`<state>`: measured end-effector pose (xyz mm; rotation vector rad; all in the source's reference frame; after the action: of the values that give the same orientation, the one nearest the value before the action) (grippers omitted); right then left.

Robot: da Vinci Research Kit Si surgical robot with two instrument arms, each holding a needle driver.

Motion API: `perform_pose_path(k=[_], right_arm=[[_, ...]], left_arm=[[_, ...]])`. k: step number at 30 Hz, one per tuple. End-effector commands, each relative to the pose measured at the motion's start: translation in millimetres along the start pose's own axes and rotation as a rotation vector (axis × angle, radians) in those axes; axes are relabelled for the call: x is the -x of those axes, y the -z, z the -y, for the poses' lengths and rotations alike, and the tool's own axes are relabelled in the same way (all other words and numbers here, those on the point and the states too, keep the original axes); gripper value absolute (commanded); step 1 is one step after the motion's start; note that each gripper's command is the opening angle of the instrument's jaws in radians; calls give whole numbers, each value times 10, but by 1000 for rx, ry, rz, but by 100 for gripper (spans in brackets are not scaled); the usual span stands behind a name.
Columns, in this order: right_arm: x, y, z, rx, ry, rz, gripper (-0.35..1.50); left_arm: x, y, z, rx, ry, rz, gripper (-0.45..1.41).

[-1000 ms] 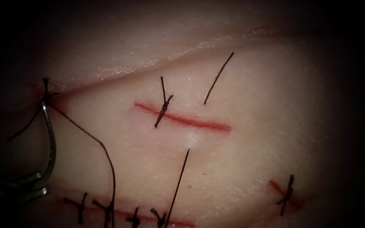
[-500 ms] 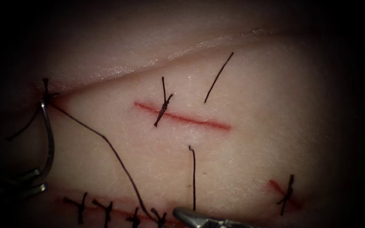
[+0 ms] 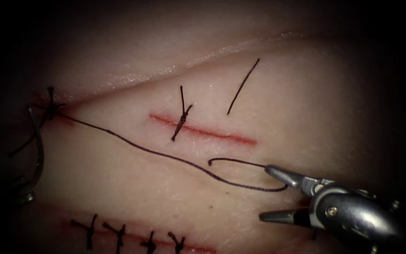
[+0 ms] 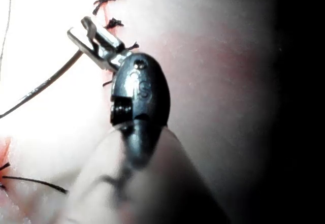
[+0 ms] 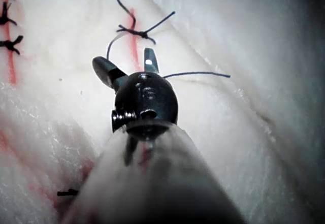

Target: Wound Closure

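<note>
The tissue (image 3: 118,178) has a short red cut (image 3: 212,135) in the middle with one knotted stitch (image 3: 182,117) across it. Far to its left, my left tool (image 3: 22,190) is shut on the curved needle (image 3: 37,146) near its lower end. The needle arches up toward a knot (image 3: 50,108) and is not in the tissue. Dark thread (image 3: 142,146) runs from that knot across the tissue and loops back beside my right tool (image 3: 265,193). That tool stands below and right of the cut, jaws wide open, holding nothing. In the wrist views, the left tool (image 4: 94,36) grips the needle (image 4: 48,84), and the right tool (image 5: 129,64) stands open.
The short tail of the thread (image 3: 243,87) sticks out of the tissue above the cut's right end. A second cut (image 3: 132,240) along the bottom edge carries several knotted stitches. A fold of tissue (image 3: 165,70) runs across the back.
My right tool came in from below, moved right and opened its jaws. The thread went with it and now lies in a loop. My left tool and the needle shifted left.
</note>
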<state>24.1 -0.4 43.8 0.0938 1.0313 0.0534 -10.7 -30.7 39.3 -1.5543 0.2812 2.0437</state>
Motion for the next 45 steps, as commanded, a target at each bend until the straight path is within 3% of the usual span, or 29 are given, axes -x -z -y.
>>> perform_pose_path(k=[1,7,11,13,18,21,26,31,40,45], right_arm=[[9,-7,-3,2,-17,-9,148],[21,-6,-11,38,-133,-50,148],[29,-12,-21,67,-360,-95,148],[37,-16,-31,92,-534,-134,148],[61,-35,-62,183,-745,-155,135],[77,-47,-85,261,-858,-199,135],[97,-66,-115,293,-1040,-239,145],[107,-85,-131,257,-1143,-274,145],[104,-121,-142,142,-1188,-350,133],[100,-127,-140,109,-1189,-366,128]], left_arm=[[9,8,-2,-7,3,2,-45],[11,24,9,-62,-5,22,-45],[12,25,8,-74,-9,24,-45],[12,24,7,-73,-10,20,-45],[11,15,1,-57,-13,6,-45],[11,8,-6,-43,-15,-6,-45],[12,-3,-18,-25,-21,-25,-45],[14,-9,-26,-8,-25,-23,-45],[15,-13,-31,2,-26,-29,-45],[16,-12,-32,5,-28,-28,-45]])
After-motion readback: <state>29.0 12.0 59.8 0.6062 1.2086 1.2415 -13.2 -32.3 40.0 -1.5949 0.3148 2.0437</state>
